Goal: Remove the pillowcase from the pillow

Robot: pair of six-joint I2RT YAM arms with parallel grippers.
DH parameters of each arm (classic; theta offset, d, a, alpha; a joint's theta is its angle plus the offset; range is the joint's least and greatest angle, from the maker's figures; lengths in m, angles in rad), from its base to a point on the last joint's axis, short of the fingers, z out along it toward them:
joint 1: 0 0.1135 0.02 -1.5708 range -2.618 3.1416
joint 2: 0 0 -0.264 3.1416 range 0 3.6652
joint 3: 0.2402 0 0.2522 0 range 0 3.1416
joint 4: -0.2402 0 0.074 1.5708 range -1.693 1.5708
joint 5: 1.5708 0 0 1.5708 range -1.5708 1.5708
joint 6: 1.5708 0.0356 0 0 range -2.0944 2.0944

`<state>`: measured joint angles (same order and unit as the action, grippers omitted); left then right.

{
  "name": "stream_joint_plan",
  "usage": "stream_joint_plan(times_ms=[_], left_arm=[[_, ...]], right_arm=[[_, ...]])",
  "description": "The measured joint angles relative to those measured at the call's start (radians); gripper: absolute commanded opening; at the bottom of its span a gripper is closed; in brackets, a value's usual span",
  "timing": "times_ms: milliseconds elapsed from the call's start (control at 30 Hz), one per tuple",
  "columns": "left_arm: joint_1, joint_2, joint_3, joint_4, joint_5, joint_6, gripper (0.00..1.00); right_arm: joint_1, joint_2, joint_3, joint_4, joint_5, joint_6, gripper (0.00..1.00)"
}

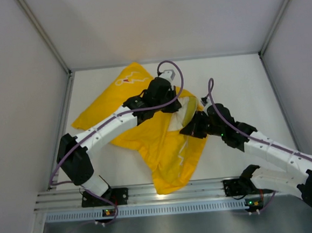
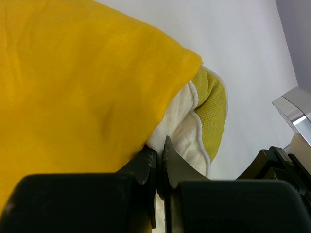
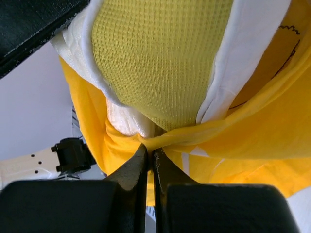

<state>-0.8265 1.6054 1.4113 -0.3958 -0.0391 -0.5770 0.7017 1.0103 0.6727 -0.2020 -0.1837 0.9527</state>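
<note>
**Tugging at one end of a half-bared pillow**

Starting at the left, the pillowcase sprawls across the white counter, bright yellow and crumpled. One corner reaches toward the back wall and carries a faint white outline drawing. Another flap trails down toward the near edge. The left arm crosses over the cloth on a slant.

The left hand sits at the mouth of the case. From its own camera, the left hand looks clenched, its fingers nearly together. They sit right where the yellow pillowcase ends and the pillow pokes out. A strip of cream padding shows between the fingers, so it appears to be pinching the pillow.

In the middle, the pillow shows only one rounded end; the rest is hidden inside the case. That end is cream with an olive-yellow waffle-weave panel edged in white.

Just to the right, the right hand comes in low against the same opening. In its wrist view the right hand is squeezed tight on a gathered fold of the pillowcase. The fold lies directly under the waffle panel of the pillow. The right arm stretches back toward the near right corner.
</note>
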Motion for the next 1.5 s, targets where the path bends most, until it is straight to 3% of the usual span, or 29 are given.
stream_joint_plan(times_ms=[433,567,633,733,867,1300,1500], left_arm=[[-0.006,0.008,0.001,0.008,0.002,0.0,0.0],[-0.005,0.008,0.001,0.008,0.005,0.0,0.0],[-0.002,0.008,0.001,0.007,0.005,0.0,0.0],[0.003,0.008,0.001,0.008,-0.001,0.0,0.0],[0.008,0.007,0.001,0.008,-0.002,-0.001,0.0],[0.008,0.007,0.005,0.006,-0.025,0.004,0.0],[0.047,0.028,0.143,-0.061,-0.051,0.034,0.0]], right_arm=[[0.0,-0.156,-0.073,-0.006,-0.005,-0.01,0.0],[0.0,-0.167,-0.083,-0.005,-0.012,-0.018,0.17],[0.0,-0.171,-0.084,-0.01,-0.023,-0.028,0.18],[0.0,-0.165,-0.084,-0.008,-0.041,-0.036,0.15],[0.0,-0.135,-0.084,-0.006,-0.055,-0.043,0.0],[0.0,-0.17,-0.155,0.017,-0.103,-0.034,0.0],[0.0,-0.298,-0.208,-0.008,-0.145,-0.043,0.0]])
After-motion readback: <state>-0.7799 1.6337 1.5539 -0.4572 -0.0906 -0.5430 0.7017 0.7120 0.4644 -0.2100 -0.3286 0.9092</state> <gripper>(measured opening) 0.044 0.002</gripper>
